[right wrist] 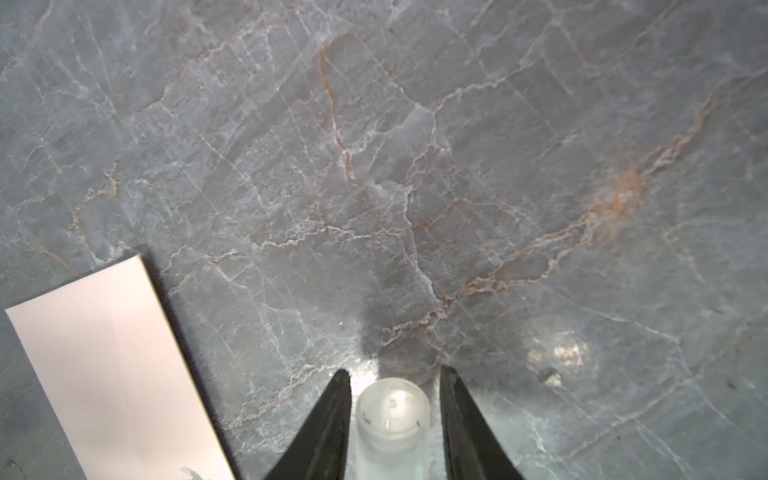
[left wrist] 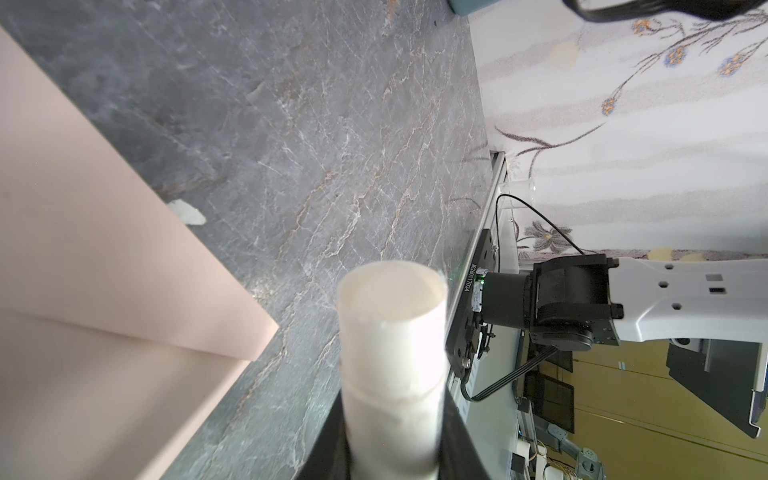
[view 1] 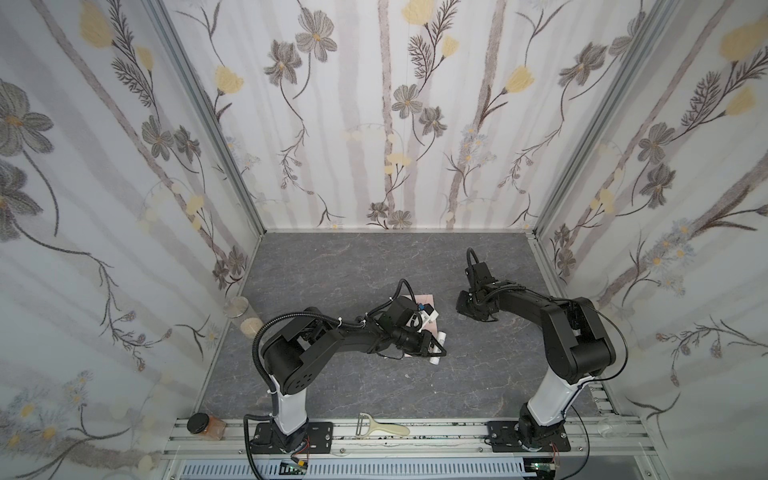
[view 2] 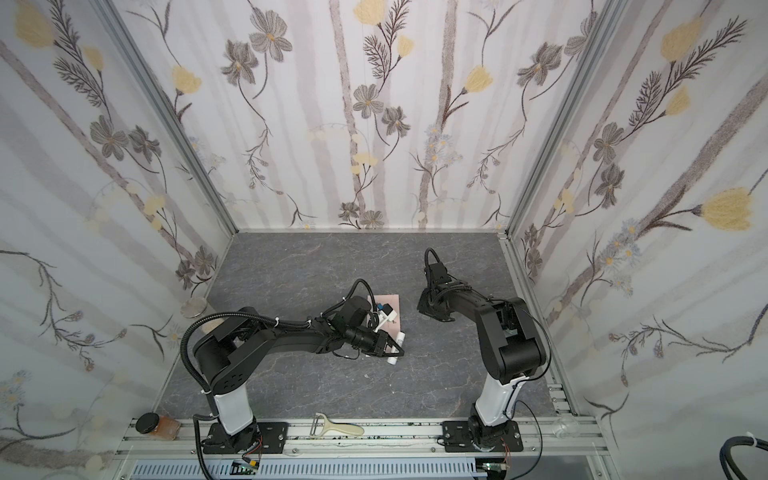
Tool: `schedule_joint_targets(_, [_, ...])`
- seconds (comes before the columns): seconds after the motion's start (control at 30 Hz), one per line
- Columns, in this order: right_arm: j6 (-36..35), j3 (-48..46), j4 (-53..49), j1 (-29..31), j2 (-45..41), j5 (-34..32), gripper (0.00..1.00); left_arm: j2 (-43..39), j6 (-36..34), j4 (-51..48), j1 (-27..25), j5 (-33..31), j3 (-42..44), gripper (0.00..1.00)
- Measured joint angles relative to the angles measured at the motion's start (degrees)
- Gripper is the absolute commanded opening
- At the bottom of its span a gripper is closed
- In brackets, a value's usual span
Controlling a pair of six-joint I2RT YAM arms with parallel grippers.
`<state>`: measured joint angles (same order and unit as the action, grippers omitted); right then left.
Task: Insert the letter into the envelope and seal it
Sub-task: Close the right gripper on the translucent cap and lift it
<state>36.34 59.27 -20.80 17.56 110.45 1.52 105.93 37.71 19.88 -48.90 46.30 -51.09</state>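
— Where did my envelope sit?

— Your envelope lay flat on the gray table, near its middle. In both top views your left arm covered most of it, so you had only its far corner and a sliver in sight. The left wrist view cut it off at the frame and showed one crease. Whether anything lay inside, I could not tell.

— And my grippers?

— Your left gripper was clenched on a white glue stick, held low just beside the envelope's edge. Its uncapped end was blurred in the wrist view. Your right gripper hung low over bare table to the right of the envelope. Its fingers flanked a cloudy cap, with a thin gap on one side. I could not tell whether you gripped it or only straddled it. From above, the arm hid those tips.

— Anything else about?

— A tiny white scrap lay close to the envelope's edge. On the front rail a peeler lay between your arm bases. A dark-lidded jar sat at the left end, and a clear cup, hard to make out, at the right. A clear canister stood by the left wall.
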Motion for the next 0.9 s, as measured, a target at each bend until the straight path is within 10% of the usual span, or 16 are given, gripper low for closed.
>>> schedule_joint_targets(0.9, [-0.44,-0.24,0.11,0.33,0.39,0.0,0.29,2.14,0.5,0.5,0.0,0.46,-1.33,0.0])
